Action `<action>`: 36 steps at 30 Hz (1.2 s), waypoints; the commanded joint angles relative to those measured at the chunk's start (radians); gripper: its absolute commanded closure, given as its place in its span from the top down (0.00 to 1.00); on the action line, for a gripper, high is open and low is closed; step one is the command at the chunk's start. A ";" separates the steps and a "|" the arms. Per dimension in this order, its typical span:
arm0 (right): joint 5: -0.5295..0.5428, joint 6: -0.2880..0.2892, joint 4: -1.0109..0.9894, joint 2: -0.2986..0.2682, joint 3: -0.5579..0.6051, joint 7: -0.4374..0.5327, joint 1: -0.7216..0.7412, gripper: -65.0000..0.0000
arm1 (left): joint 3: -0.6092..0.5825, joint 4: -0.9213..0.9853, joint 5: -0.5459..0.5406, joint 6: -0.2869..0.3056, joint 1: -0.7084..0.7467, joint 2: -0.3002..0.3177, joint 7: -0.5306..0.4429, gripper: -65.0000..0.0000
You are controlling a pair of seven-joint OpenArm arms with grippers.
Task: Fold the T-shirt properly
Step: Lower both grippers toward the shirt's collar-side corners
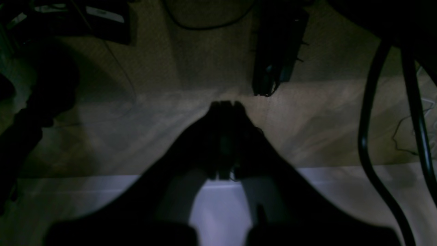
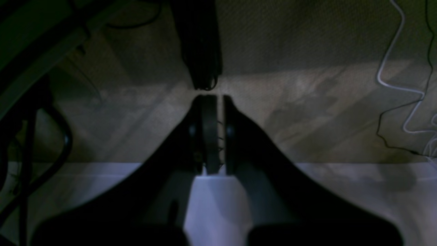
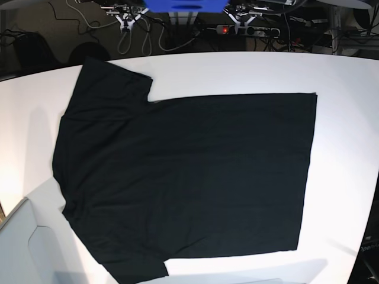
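The T-shirt (image 3: 201,171), long axis running left to right, lies below both empty, pressed-together pincers, its upper-left sleeve (image 3: 106,89) nearer the right pincer (image 2: 220,99) than the left pincer (image 1: 226,104).

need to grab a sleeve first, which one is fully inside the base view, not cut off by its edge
The sleeve at upper left; the lower one runs off the bottom edge.
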State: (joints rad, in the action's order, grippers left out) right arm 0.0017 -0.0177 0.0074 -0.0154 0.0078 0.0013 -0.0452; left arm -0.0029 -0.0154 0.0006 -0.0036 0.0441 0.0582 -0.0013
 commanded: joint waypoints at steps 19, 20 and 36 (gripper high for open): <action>-0.002 0.019 0.222 -0.057 0.002 -0.086 -0.118 0.00 | -0.009 -0.312 -0.225 0.003 0.202 -0.002 0.008 0.00; -0.002 0.019 0.222 -0.059 0.002 -0.086 -0.120 0.00 | -0.009 -0.315 -0.227 0.003 0.204 0.007 0.008 0.00; 0.002 0.020 0.836 -0.163 -0.001 -0.086 -0.522 0.00 | -0.001 -0.783 -0.228 0.004 0.518 0.121 0.007 0.00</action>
State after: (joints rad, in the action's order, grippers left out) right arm 0.0010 -0.0051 0.8433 -0.1806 0.0059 -0.0956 -0.5552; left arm -0.0032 -0.7979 -0.2245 -0.0071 0.5453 0.1825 0.0078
